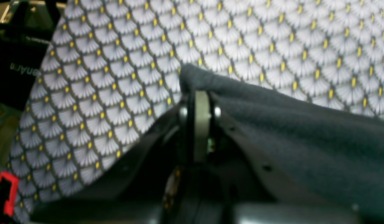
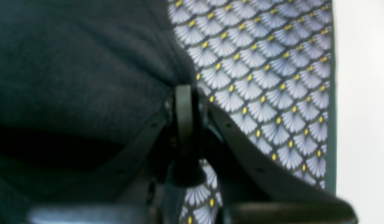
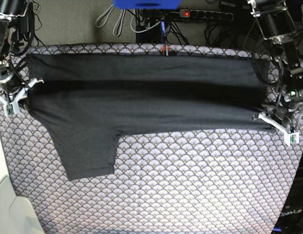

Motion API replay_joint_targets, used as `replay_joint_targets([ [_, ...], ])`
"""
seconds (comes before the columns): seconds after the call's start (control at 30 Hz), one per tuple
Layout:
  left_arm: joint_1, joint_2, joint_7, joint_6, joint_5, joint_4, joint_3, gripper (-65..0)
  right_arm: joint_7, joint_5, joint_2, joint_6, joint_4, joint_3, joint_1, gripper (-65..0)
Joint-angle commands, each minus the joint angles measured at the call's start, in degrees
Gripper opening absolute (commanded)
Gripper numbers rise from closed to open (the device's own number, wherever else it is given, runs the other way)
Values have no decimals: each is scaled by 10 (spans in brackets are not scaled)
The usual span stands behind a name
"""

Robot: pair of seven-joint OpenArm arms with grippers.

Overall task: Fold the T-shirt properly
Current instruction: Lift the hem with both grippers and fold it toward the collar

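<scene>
The large dark charcoal-grey fabric T-shirt (image 3: pixel 141 92) lies stretched across the far half of the purple-grey scallop-patterned tablecloth (image 3: pixel 190 185), its upper layer lifted and folded lengthwise; one short sleeve (image 3: pixel 88 156) hangs toward the near left. The left gripper (image 3: pixel 275 123), at the scene's right edge, has its jaws pressed together, pinching the shirt's edge. The right gripper (image 3: pixel 18 96), at the scene's left edge, is likewise clamped on the opposite edge of the fabric. Black cables (image 3: pixel 151 22) lie beyond the table's far edge.
</scene>
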Motion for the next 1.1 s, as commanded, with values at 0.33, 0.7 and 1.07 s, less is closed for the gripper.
replay_joint_targets([
  [0.33,49,-11,-4,3,4,55,-3,-646,16,3,13,5,10,11,-49,-650],
  [0.7,68,-23,-3,2,0,56,-27,-646,13,1,21,61,32,42,-67,-650],
  [1.07,78,-18,-3,2,0,50,-21,-646,13,0,24,61,30,36,-79,-650],
])
